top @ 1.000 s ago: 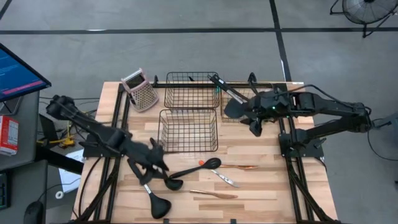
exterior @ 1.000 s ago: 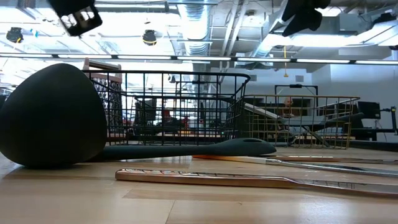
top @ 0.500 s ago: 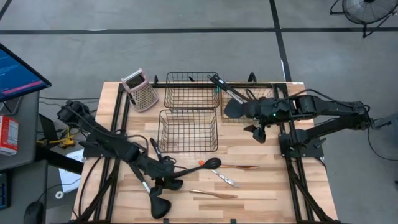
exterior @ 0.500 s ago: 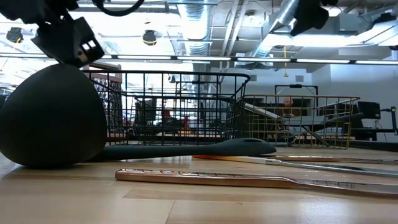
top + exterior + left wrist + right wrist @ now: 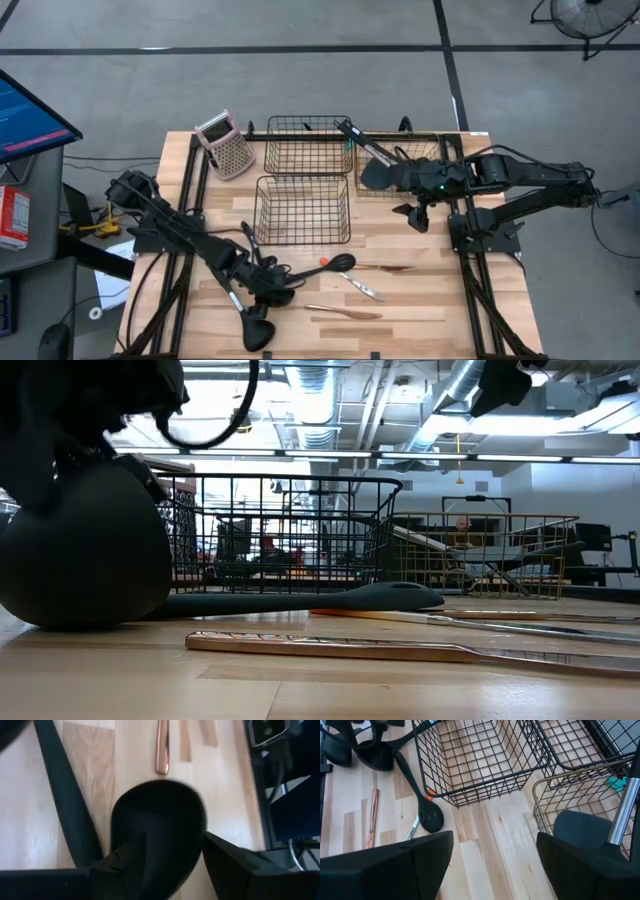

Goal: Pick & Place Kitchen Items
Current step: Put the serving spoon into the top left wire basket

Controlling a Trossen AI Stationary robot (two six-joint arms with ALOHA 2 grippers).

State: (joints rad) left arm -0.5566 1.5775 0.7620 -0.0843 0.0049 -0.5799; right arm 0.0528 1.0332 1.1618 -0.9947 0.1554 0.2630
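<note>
While left end effector [image 5: 268,287] hovers spread over black ladle [image 5: 157,827] at bench [image 5: 430,300] front, unheld, off-centre closing may skid bowl. Right end effector [image 5: 415,213] released, near gold basket [image 5: 425,150].

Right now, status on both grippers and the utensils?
Left gripper open, low over a black ladle, nothing gripped. Right gripper open, empty, beside the gold basket. Copper-handled pieces loose on table. Nothing blocking.
</note>
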